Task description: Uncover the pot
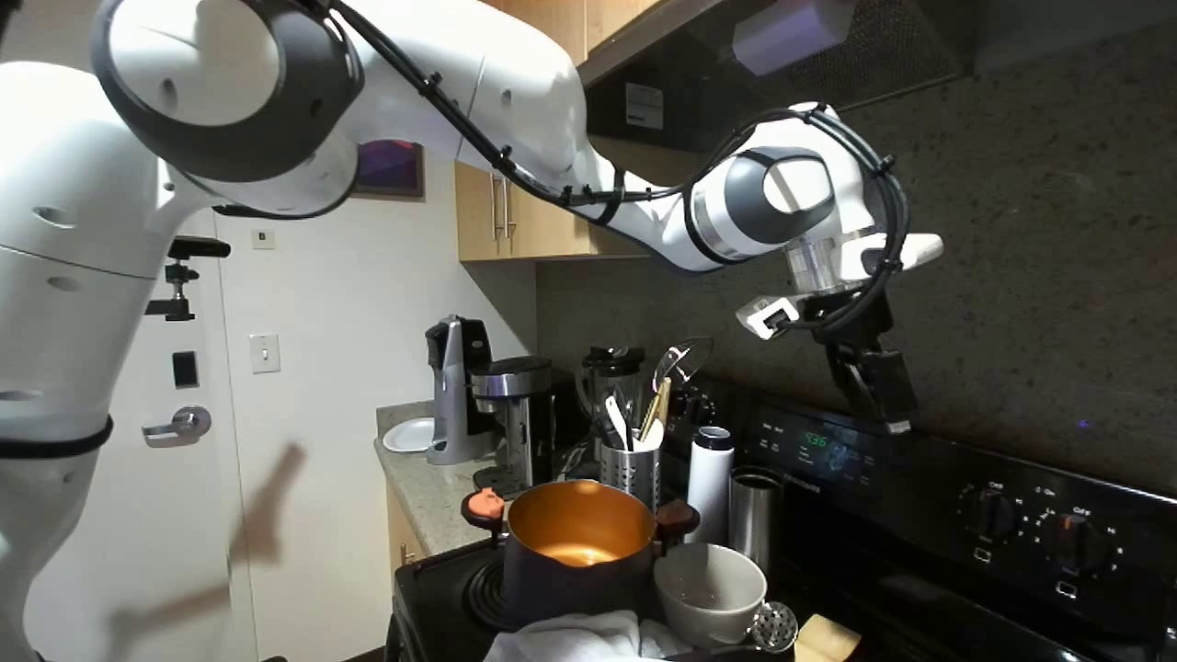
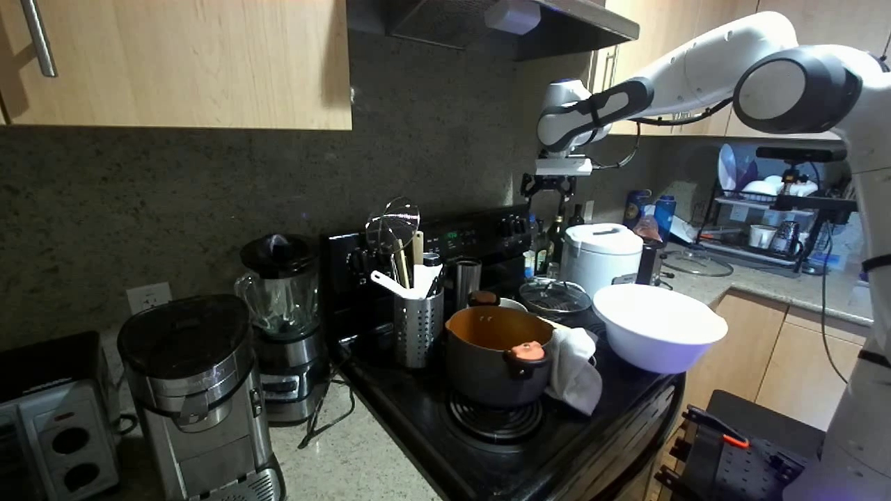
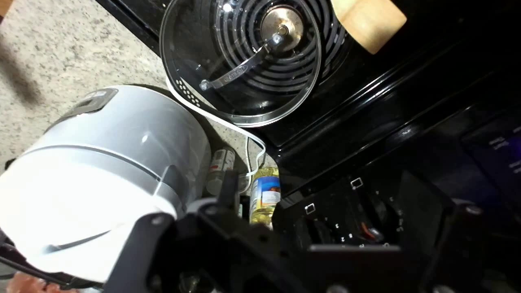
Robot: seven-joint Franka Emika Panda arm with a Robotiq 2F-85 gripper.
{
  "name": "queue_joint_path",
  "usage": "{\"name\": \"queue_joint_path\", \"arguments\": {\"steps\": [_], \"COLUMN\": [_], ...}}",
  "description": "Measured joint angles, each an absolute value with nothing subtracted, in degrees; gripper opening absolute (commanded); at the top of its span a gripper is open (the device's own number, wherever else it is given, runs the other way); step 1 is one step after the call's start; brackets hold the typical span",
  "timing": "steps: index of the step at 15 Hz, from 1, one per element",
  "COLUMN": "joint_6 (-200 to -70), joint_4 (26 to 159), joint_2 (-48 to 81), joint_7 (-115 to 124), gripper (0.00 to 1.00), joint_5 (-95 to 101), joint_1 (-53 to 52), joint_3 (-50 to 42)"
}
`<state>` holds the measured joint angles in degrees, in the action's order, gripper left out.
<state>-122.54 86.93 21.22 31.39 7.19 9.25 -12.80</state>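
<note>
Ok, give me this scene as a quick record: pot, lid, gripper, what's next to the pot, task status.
Pot: on the stove, open, orange inside showing
Glass lid: off the pot, lying on the stove
Gripper: open, raised, holding nothing
Next to pot: pale bowl, white cloth, steel utensil holder
Task status: pot appears already uncovered

In an exterior view the white arm [image 1: 524, 92] reaches from the left edge across the top, its wrist [image 1: 782, 198] bent down at upper right. The gripper [image 2: 544, 199] points downward, jaws spread apart, blurred along the wrist view's bottom.
</note>
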Motion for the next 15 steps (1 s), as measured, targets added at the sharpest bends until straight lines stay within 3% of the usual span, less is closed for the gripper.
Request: {"name": "queue_joint_path", "arguments": {"steps": [6,15], "joint_6": [-122.3,-125.7], "joint_4": [93.9,105.9], "joint_2": [15.3,8.3], "joint_7": [25.1,36.6], "gripper": [1.0,1.0], "joint_5": [7.5,17.0], "joint_1": [8.9,7.3], "joint_3": [-12.5,-12.9]}}
